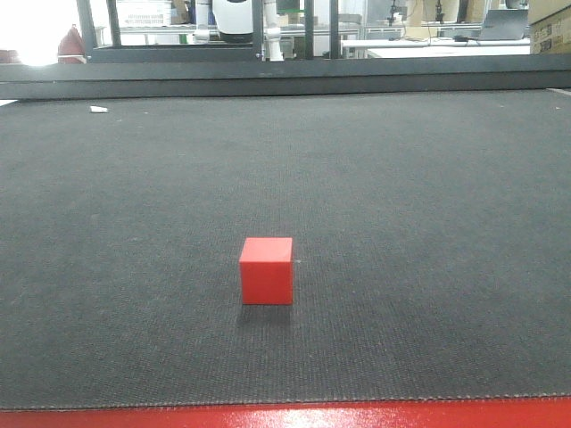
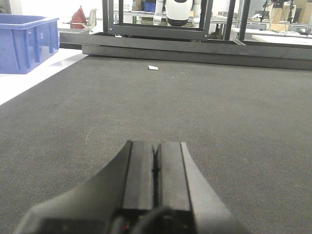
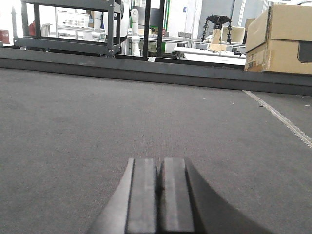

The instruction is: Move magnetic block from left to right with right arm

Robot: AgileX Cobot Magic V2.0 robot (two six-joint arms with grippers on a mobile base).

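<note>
Magnetic block [image 1: 266, 270]: small red cube, sits flat on dark grey mat [image 1: 428, 223], near front edge, about middle of front view. Stands alone. Red table edge [image 1: 285, 417] runs just below mat. Tiny white scrap [image 1: 98, 109] lies far back on left, well apart from cube. Left gripper [image 2: 156, 146]: fingers pressed together, holds nothing, well above mat. Right gripper [image 3: 160, 162]: fingers pressed together too, holds nothing, well above mat. Blue bin [image 2: 27, 41] off mat on left. Cardboard box [image 3: 285, 41] past mat on right.
</note>
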